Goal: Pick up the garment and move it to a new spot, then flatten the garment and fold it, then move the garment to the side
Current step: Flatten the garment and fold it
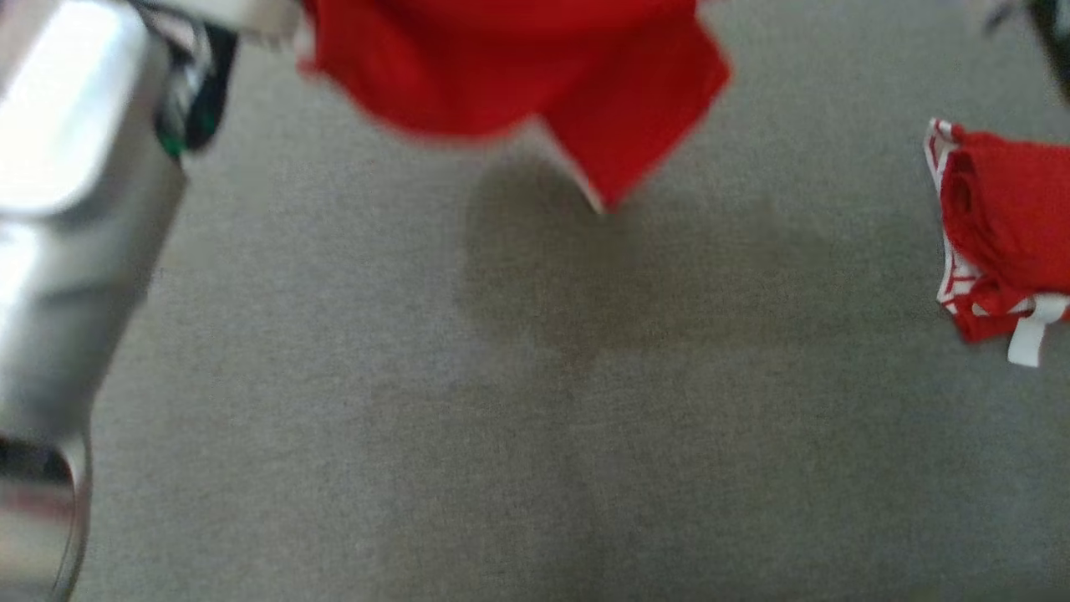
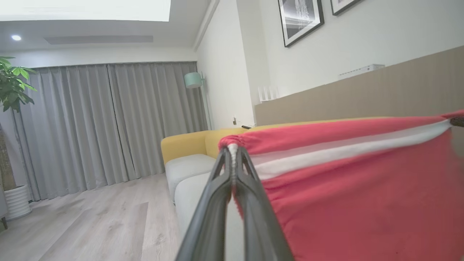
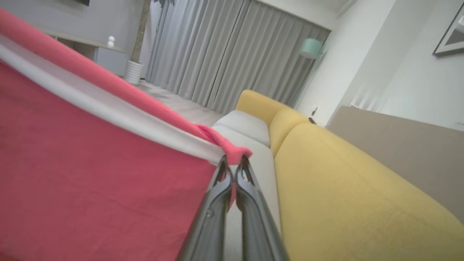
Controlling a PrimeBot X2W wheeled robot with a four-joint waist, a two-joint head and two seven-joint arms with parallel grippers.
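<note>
The red cloth garment with a white band (image 1: 518, 58) is smeared with blur in the head view and its upper part is cut off by the frame, so its full shape is hard to make out. A pale silver forearm (image 1: 75, 209) blocks the edge of the grey fabric surface (image 1: 535, 435).

The garment hangs above that surface, clear of it, with its shadow below. A folded red-and-white bundle (image 1: 1003, 234) lies at the surface's right edge, partly out of frame. Beyond are a yellow-backed sofa (image 3: 344, 199), grey curtains (image 2: 108, 127) and a pale wood floor (image 2: 90, 224).

The left hand (image 2: 232, 149) pinches one end of the banded edge and the right hand (image 3: 233, 161) the other. The band runs taut between them from side to side, and a loose corner points down.
</note>
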